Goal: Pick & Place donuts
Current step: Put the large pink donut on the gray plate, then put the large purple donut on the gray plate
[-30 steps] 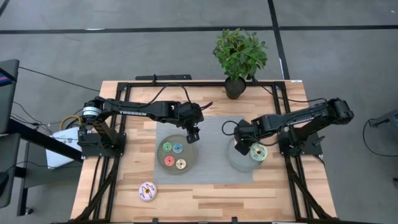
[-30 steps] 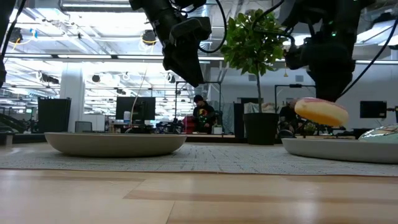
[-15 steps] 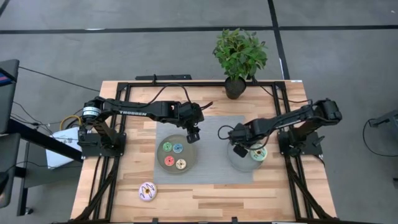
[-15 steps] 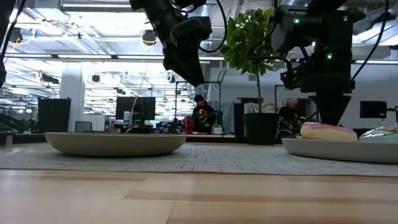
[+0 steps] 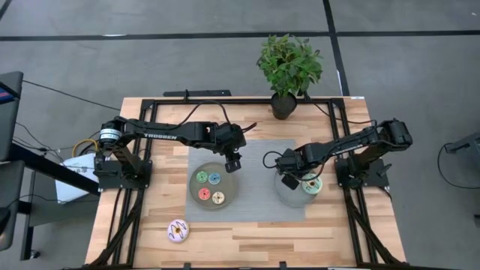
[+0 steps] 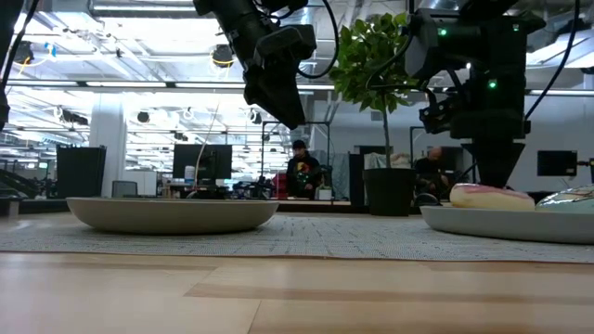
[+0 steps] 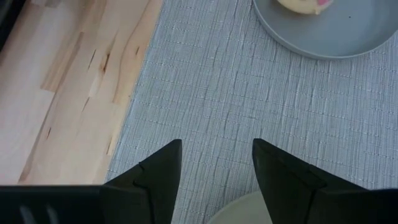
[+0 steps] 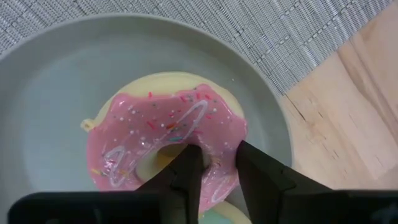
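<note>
My right gripper (image 5: 289, 181) is down over the right grey plate (image 5: 280, 196), shut on the pink-iced donut (image 8: 161, 124), which lies on that plate beside the green donut (image 5: 311, 184). My left gripper (image 5: 231, 160) hangs open above the mat at the far rim of the left plate (image 5: 192, 166) and touches nothing. That plate holds four tiny donuts: green (image 5: 201, 177), blue (image 5: 214, 178), red (image 5: 204, 194) and yellow (image 5: 217, 198). The purple-white donut (image 5: 178, 230) lies flat on the bare wood near the table's near edge. My right gripper (image 8: 216, 155) has the pink donut's ring (image 8: 214, 169) between its fingers, one finger (image 8: 188, 163) in the hole and the other (image 8: 249, 158) outside the rim. The fingers come from above, pointing down. The donut (image 6: 487, 196) lies flat on the plate.
A grey woven mat (image 5: 251, 154) lies under both plates. A potted plant (image 5: 287, 71) stands at the table's far edge, behind the right plate. Black frame rails run along the table's left and right sides. Bare wood shows at the near edge.
My right gripper came down with the pink donut. A second ago the donut hung tilted and clear above the right plate; now it lies flat on it. The right arm's elbow drew in toward the table's middle. The left arm kept still.
</note>
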Available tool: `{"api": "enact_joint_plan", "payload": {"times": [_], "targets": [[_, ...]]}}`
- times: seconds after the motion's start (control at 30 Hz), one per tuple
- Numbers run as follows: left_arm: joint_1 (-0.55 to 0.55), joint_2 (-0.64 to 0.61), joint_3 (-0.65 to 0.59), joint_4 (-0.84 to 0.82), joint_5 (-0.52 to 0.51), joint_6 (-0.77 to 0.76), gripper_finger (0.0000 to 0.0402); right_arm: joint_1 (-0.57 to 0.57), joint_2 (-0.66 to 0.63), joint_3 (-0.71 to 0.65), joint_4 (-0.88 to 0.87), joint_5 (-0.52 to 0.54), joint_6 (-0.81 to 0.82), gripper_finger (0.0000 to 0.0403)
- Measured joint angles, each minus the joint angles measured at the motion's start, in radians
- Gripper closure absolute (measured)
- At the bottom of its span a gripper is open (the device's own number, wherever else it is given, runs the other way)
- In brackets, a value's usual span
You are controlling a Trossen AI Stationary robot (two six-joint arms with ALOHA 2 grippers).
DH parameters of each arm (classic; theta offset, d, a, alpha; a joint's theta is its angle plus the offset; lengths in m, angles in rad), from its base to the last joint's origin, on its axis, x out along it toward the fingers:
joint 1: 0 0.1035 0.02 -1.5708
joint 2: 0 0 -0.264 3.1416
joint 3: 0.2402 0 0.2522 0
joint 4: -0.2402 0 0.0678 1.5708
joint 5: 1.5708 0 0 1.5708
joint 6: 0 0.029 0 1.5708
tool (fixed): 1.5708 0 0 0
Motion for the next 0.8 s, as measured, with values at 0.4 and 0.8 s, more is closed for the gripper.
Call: {"api": "enact_joint_plan", "payload": {"times": [0.4,0.8], "targets": [[0.000,0.000,0.000,0.000,0.000,0.000,0.0212,0.000,0.000,0.001,-0.002,-0.002,0.007,0.0232],[0.000,0.000,0.000,-0.029,0.000,0.000,0.0212,0.071,-0.007,0.189,-0.167,0.077,-0.027,0.0217]]}}
